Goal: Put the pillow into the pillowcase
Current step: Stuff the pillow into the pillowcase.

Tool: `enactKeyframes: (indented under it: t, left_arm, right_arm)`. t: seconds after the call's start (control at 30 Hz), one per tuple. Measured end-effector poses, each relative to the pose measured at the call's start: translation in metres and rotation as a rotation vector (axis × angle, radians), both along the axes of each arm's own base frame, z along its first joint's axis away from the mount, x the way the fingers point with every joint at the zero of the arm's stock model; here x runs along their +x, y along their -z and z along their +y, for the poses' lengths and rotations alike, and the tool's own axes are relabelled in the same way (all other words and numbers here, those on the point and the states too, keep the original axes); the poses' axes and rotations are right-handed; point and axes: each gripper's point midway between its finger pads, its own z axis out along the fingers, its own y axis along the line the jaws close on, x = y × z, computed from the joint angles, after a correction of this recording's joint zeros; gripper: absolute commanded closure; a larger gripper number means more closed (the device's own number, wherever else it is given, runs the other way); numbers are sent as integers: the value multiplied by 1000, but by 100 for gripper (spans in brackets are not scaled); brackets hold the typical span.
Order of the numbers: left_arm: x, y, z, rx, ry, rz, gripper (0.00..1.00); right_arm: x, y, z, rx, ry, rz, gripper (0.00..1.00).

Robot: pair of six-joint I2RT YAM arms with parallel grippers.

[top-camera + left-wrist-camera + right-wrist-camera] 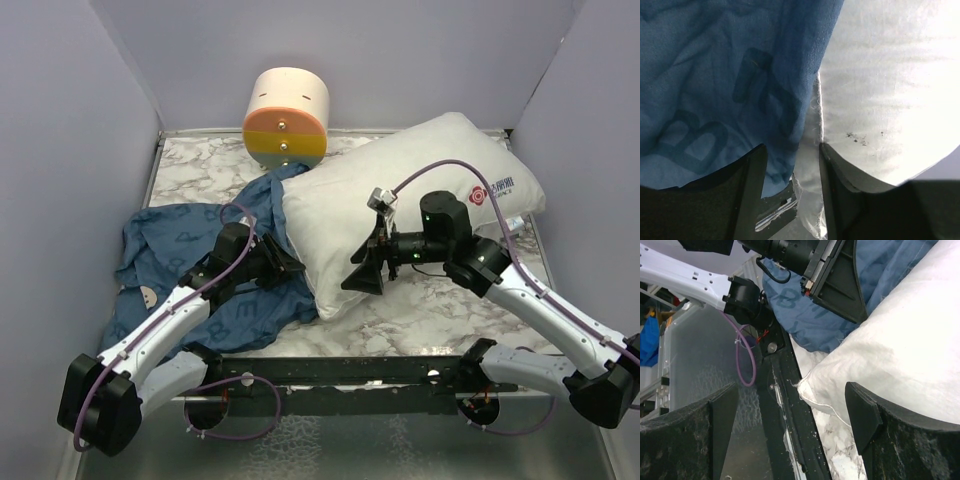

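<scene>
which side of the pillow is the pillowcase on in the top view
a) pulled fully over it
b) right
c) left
c, the top view shows the pillowcase crumpled to the left of the pillow, whose white top is uncovered

White pillow (400,180), blue pillowcase (165,240) printed with letters.

Plain pale lavender walls (400,60) close in the white-and-grey marbled tabletop (200,165) on its far, left and right edges; along its near edge lies a dimpled, perhaps metal, sheet (350,450). Light is even.
</scene>
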Motion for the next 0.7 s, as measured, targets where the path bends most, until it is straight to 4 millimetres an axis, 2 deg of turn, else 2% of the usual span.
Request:
enactKeyframes:
  t: [0.23,0.33,0.5,0.7]
  left_arm:
    - [-2,7,-1,14,6,3,64]
    - [-5,14,1,26,9,17,65]
    - [-7,19,2,37,13,23,64]
    - [-5,20,2,46,12,18,61]
  right_arm:
    - [-21,16,14,-66,-63,5,14]
    - [-30,28,23,-126,-86,10,14]
    - [-36,49,30,-224,-77,33,14]
    - [-32,71,28,-314,10,95,14]
